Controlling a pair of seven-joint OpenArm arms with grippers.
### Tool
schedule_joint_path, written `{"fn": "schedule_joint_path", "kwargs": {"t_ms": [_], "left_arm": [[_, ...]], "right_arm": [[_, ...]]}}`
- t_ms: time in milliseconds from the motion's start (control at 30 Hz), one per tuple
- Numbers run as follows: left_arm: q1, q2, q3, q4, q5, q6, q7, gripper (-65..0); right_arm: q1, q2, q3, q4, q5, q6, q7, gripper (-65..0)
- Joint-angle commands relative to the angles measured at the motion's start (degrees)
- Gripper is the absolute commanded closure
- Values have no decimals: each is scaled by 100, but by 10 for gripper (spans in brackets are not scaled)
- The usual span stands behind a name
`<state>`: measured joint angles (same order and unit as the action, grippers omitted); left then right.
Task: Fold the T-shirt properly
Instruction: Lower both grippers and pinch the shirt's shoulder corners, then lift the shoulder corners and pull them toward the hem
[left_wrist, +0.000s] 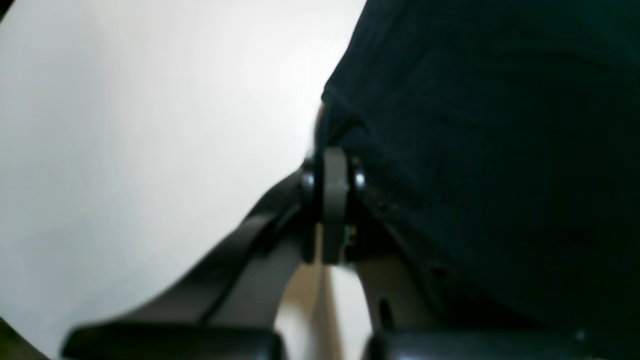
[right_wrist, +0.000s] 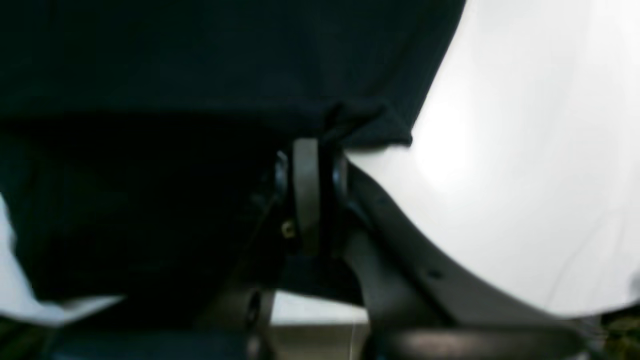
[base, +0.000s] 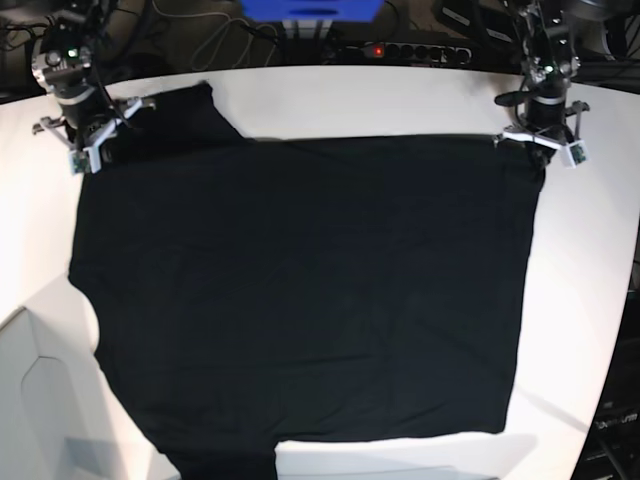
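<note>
The black T-shirt (base: 300, 290) lies spread flat, plain side up, over most of the white table (base: 350, 100). No print or label shows. My left gripper (base: 531, 150) is at the shirt's far right corner. In the left wrist view the left gripper (left_wrist: 334, 155) is shut on the shirt's (left_wrist: 475, 125) hemmed edge. My right gripper (base: 93, 155) is at the far left corner, by a sleeve. In the right wrist view the right gripper (right_wrist: 312, 145) is shut on the shirt's (right_wrist: 200, 60) edge near a corner.
A blue box (base: 310, 10), a power strip (base: 410, 50) with a red light and cables sit behind the table's far edge. The table's curved edge runs down the right side (base: 625, 300). A white panel (base: 40, 400) is at lower left.
</note>
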<state>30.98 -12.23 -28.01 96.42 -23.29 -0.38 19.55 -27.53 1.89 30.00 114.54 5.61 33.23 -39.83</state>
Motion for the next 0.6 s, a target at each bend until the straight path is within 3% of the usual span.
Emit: {"fn": "schedule_joint_path", "kwargs": {"t_ms": [0,567], "left_arm": [[-26,-65,-43,164,12,25,-131,0],[-1555,-91,-8,-3,21,51,-122,0]], "right_arm": [[58,53,29,111,24,101,85,0],[1984,61,-33,-197,-2,92,23,0]]}}
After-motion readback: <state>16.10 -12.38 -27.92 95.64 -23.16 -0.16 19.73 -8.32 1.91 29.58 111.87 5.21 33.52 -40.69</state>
